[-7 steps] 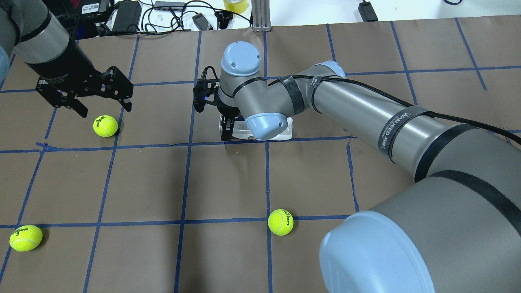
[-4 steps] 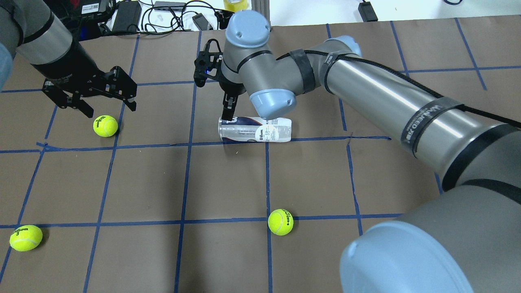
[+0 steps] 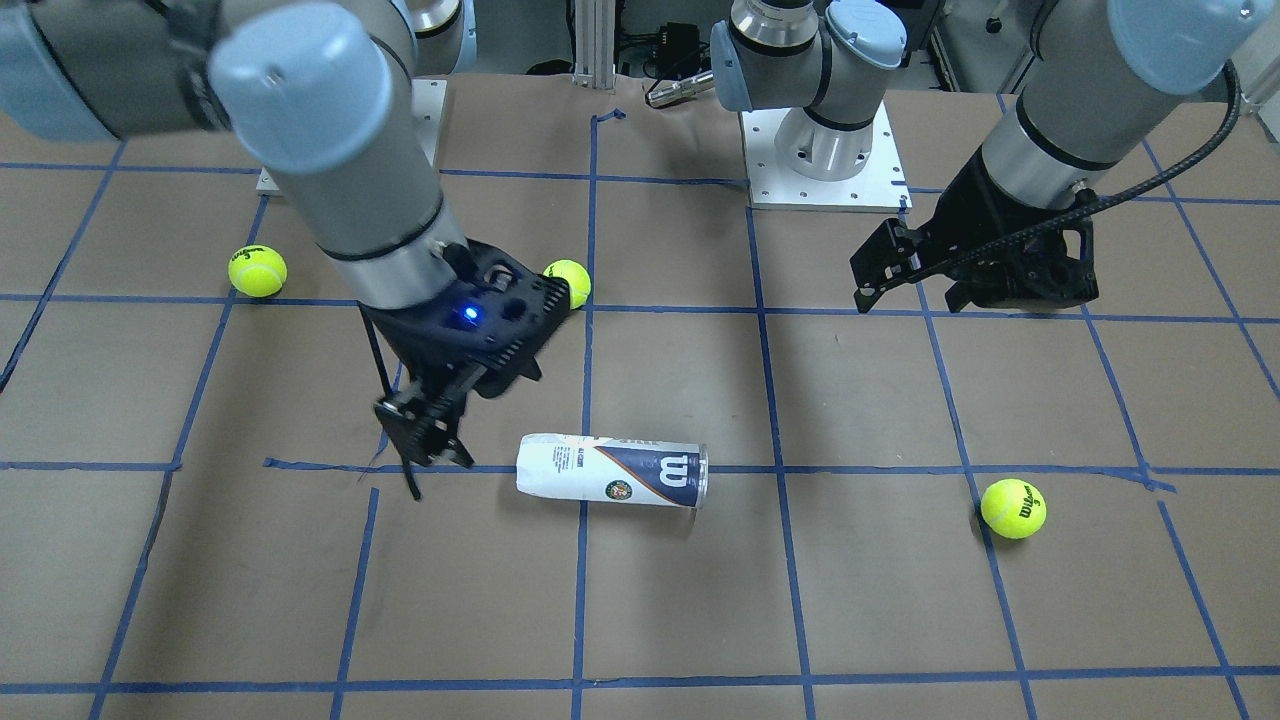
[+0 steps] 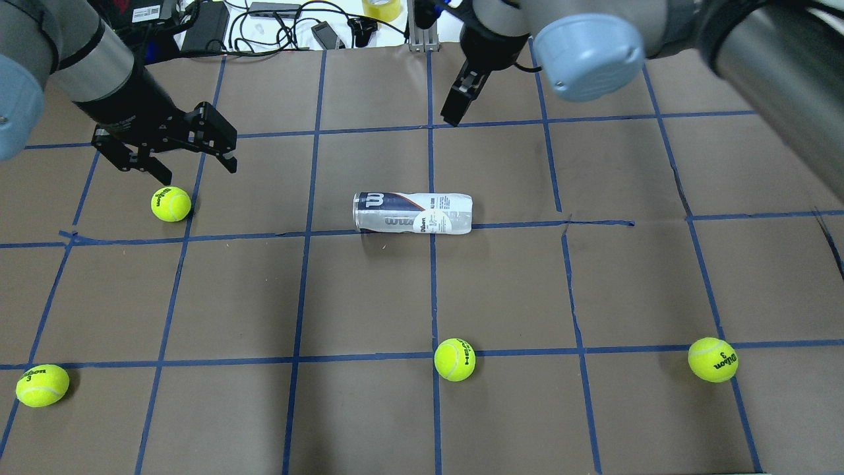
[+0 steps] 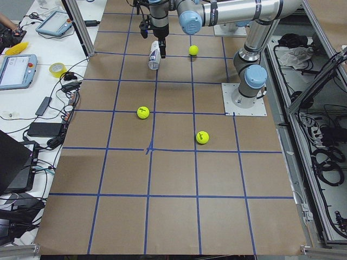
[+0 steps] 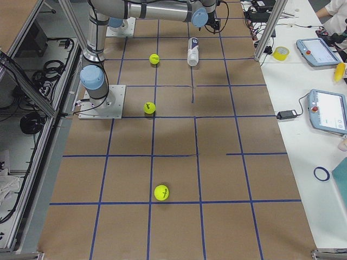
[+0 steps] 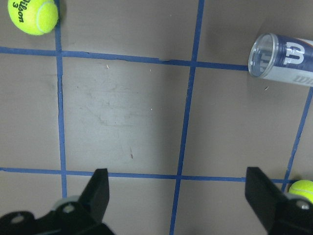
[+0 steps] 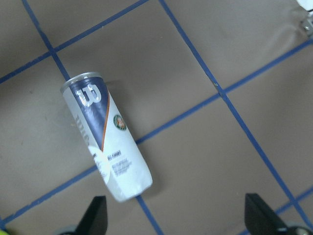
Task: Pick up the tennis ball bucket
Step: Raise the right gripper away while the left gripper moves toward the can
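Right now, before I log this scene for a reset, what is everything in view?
tennis ball bucket: one, clear with white and navy label, lying on its side mid-table, neither gripper touching it.
tennis balls: four, yellow-green, loose on the table; this one far left, others near left, near centre, near right.
table: one, brown paper with blue tape grid.
tape roll: one, yellow, beyond the far edge.
cables and adapters: several, black, beyond the far edge.
left gripper: one, black, fingers open, empty, high above the table.
right gripper: one, black, fingers open, empty, above the table, off the bucket.
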Robot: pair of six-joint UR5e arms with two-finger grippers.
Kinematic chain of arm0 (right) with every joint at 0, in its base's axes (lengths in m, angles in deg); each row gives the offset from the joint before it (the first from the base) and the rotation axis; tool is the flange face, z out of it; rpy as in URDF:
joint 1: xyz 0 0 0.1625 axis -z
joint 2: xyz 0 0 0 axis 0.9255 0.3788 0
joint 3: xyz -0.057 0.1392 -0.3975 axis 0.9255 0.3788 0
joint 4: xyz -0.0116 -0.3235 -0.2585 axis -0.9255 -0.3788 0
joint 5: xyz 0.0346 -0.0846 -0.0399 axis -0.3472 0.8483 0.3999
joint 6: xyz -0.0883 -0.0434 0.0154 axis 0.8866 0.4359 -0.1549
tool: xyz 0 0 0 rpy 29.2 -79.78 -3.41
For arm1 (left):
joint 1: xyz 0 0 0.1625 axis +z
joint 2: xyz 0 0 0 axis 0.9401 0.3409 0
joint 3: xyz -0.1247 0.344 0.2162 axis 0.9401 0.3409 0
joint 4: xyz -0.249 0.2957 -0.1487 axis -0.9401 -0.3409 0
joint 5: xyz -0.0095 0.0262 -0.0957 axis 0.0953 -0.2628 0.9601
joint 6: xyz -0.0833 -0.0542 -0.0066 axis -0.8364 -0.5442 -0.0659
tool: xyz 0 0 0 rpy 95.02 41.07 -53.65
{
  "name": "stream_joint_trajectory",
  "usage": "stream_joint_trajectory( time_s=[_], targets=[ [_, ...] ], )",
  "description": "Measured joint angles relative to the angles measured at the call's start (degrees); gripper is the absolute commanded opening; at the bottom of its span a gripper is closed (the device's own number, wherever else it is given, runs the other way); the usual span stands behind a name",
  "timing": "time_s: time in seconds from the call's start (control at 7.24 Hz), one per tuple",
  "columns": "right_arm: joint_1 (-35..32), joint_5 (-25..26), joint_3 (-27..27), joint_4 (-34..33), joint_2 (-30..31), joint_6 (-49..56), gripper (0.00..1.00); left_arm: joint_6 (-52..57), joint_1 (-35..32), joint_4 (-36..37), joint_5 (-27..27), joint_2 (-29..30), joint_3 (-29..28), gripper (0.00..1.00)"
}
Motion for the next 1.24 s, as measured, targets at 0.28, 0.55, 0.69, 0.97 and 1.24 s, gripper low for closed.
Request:
stream_joint_trajectory(
  time_s=[0.28, 0.55, 0.69, 0.97, 1.24],
  targets=[
    [3.82, 6.37, -0.16, 10.20, 9.79, -7.17, 1.00, -0.53, -0.56, 4.66, 4.04, 2.36, 0.92, 1.00],
    [5.59, 11.35, -0.36, 14.92, 14.00, -22.52, 1.00, -0.81, -1.69, 7.90, 6.08, 4.18, 1.74, 1.00],
    [6.37, 11.81, -0.48, 15.39, 14.46, -30.15, 1.00, -0.88, -1.97, 9.13, 9.14, 5.26, 1.91, 1.00],
    [7.72, 11.93, -2.52, 15.98, 14.58, -39.47, 1.00, -0.84, -2.25, 12.40, 13.98, 8.12, 2.71, 1.00],
    [8.25, 11.86, -7.79, 15.68, 14.49, -42.25, 1.00, -0.76, -2.46, 21.41, 18.64, 12.51, 6.72, 1.00]
  ],
)
